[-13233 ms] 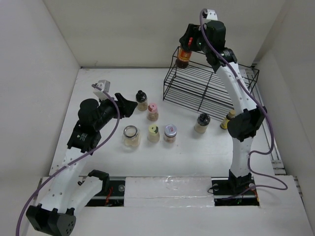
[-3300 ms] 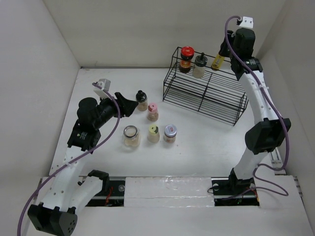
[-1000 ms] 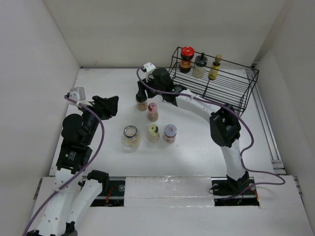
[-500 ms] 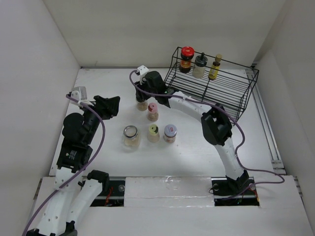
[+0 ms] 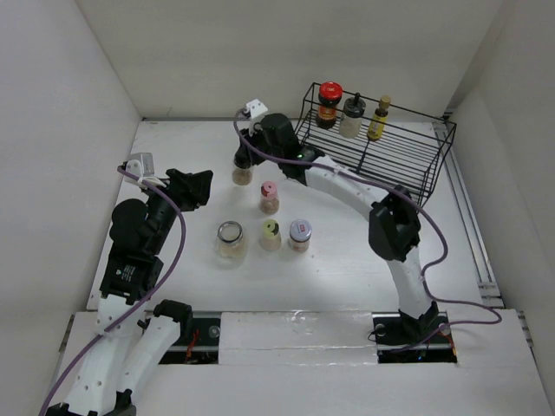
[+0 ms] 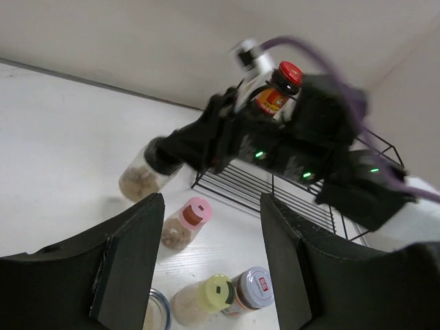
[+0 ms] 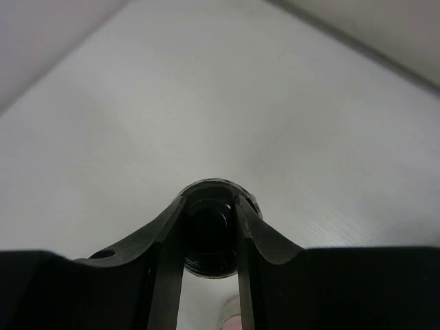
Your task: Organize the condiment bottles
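**Top view.** The right arm extends across the counter (image 5: 173,147) toward its left half. The right end effector (image 5: 245,161) is clamped on the black cap of a beige-filled jar (image 5: 242,177). This gripped jar is left of the black wire rack (image 5: 408,165) and behind the pink-capped jar (image 5: 269,198). On the rack's upper tier stand, from left to right, a red-capped jar (image 5: 329,104), a black-capped bottle (image 5: 351,116) and a slim amber bottle (image 5: 378,118). In front of the pink-capped jar, three more stand in a row on the counter: a wide clear jar (image 5: 230,240), a yellow-green-capped jar (image 5: 270,235) and a silver-lidded jar (image 5: 300,234). The left end effector (image 5: 199,188) hangs over the counter's left side, touching none of the bottles.

**Left wrist view.** This side-on view shows what the overhead view hides: the gripped jar is about upright, with its base below and its cap inside the black fingers. Its base is clear of the counter. The left end effector's own fingers are spread wide with nothing between them.

**Right wrist view.** The two fingers press against opposite sides of the round black cap, seen from above. A sliver of pink shows at the lower edge.
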Robot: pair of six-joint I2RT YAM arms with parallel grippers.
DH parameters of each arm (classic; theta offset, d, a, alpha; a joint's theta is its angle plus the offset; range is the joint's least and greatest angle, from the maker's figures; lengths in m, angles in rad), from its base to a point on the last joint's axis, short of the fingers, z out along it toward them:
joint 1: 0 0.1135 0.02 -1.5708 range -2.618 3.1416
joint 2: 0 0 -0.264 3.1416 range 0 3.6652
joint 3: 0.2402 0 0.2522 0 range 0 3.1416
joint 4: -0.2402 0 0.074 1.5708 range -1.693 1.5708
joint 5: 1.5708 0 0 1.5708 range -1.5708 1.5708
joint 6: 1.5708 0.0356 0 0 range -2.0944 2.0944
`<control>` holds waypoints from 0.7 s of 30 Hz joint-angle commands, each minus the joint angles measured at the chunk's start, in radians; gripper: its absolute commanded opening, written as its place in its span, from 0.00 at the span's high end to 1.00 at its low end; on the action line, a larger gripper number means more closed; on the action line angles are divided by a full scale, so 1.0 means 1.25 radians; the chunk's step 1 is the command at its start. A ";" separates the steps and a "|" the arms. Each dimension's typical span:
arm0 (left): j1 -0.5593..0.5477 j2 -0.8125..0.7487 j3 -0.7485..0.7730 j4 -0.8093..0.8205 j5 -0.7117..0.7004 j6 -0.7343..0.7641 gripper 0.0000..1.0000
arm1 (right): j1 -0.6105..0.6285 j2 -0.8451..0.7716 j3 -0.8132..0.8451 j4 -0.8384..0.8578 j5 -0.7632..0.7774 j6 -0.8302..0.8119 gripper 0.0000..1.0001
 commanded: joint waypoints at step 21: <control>0.004 0.008 -0.006 0.052 0.043 0.008 0.47 | -0.619 -0.598 -0.193 0.056 0.150 0.109 0.82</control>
